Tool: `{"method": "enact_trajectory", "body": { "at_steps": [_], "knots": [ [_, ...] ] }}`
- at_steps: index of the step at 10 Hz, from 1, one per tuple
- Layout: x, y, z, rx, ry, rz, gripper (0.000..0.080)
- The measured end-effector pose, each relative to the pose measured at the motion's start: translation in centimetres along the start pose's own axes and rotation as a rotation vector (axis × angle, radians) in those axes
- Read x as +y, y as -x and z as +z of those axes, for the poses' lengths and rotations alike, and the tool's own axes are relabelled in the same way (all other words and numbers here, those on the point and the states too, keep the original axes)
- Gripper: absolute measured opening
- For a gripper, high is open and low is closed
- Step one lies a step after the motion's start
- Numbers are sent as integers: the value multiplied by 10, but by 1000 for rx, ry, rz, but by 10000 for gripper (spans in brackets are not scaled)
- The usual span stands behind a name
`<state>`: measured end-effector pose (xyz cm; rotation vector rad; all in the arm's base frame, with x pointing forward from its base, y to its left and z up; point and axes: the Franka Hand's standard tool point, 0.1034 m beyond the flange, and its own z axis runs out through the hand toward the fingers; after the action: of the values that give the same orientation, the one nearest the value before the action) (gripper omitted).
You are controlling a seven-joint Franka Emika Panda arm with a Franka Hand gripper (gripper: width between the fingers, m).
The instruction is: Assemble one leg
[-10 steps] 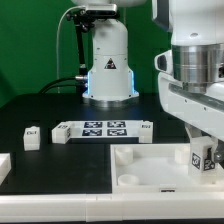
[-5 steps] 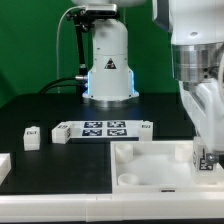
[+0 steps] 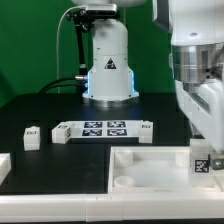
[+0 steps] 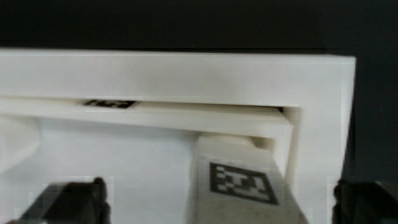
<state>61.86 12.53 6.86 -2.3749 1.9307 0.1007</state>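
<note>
A leg (image 3: 203, 158), a small white post with a black-and-white tag, stands upright in the corner of the large white panel (image 3: 150, 165) on the exterior view's right. My gripper (image 3: 205, 148) hangs right over it. In the wrist view the leg (image 4: 240, 178) rises between my two dark fingers (image 4: 71, 202), with a gap showing on each side, so the gripper (image 4: 217, 205) is open around it. A second leg (image 3: 32, 137) stands on the dark table at the exterior view's left.
The marker board (image 3: 98, 130) lies behind the panel, with a small tagged white piece (image 3: 147, 128) at its right end. Another white part (image 3: 3, 166) shows at the left edge. The robot base (image 3: 108, 60) stands at the back.
The wrist has turned over the leg. Half a second ago the leg's tag showed in the exterior view; now the tag still faces that camera.
</note>
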Motion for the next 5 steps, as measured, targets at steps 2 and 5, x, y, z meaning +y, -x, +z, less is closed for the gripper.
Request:
{"method": "enact_trajectory", "body": {
  "at_steps": [2, 5],
  "knots": [
    [0, 2, 0, 1, 1, -232, 646],
    [0, 1, 0, 1, 2, -560, 649]
  ]
}}
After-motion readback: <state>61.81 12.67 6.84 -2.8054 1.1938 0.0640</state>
